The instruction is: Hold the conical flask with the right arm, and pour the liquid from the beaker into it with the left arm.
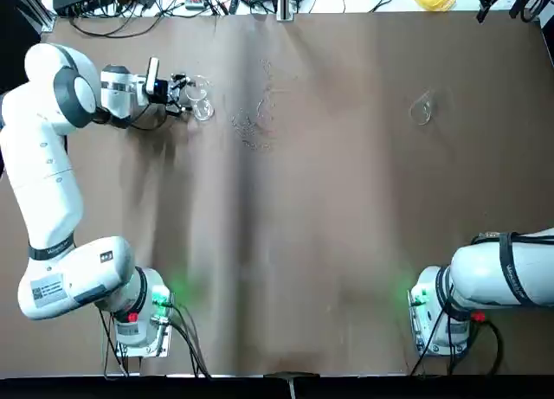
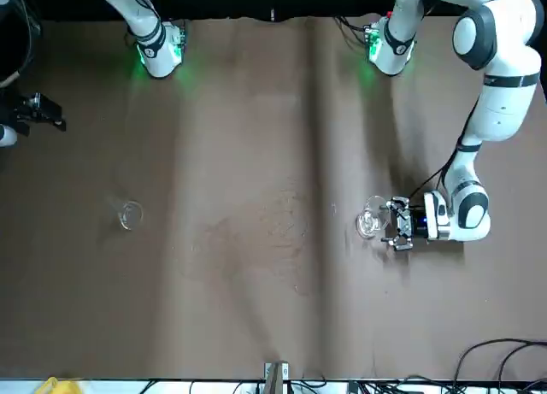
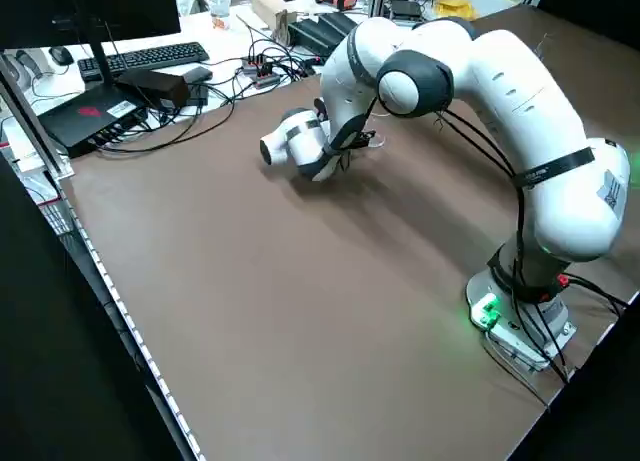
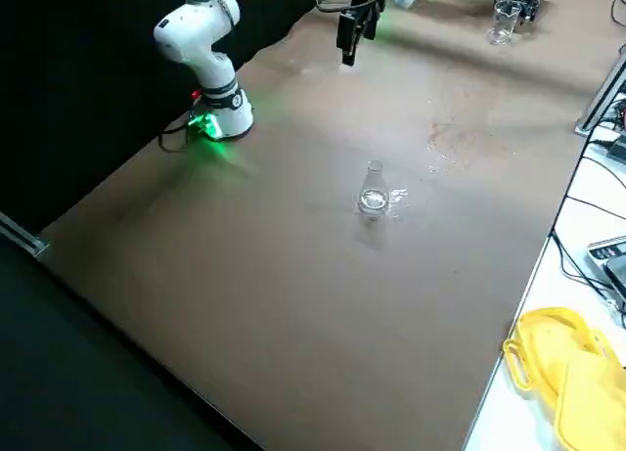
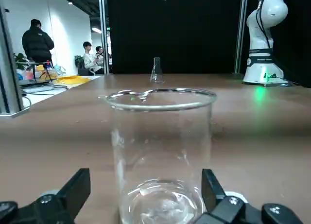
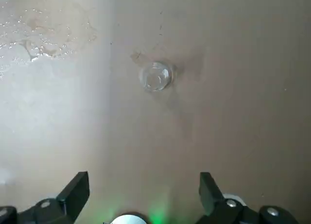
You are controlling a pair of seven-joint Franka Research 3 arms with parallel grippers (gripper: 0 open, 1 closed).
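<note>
Standing between the left gripper's [image 5: 146, 197] spread fingers [image 5: 73, 192], the beaker [image 5: 160, 151].

You see a clear glass beaker [image 5: 160, 156] and clear conical flask [image 4: 374, 192] on a plain brown surface [image 1: 329, 243]; both arms' bases glow green.

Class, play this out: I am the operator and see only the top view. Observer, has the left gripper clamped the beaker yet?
Observer: No. The left gripper is open, with the beaker between its fingers and a gap at one side.
Operator: Is anything in the beaker?
Observer: A little clear liquid at the bottom.
Operator: Where is the right gripper?
Observer: The right gripper hangs open above the table, looking down on the flask.
</note>
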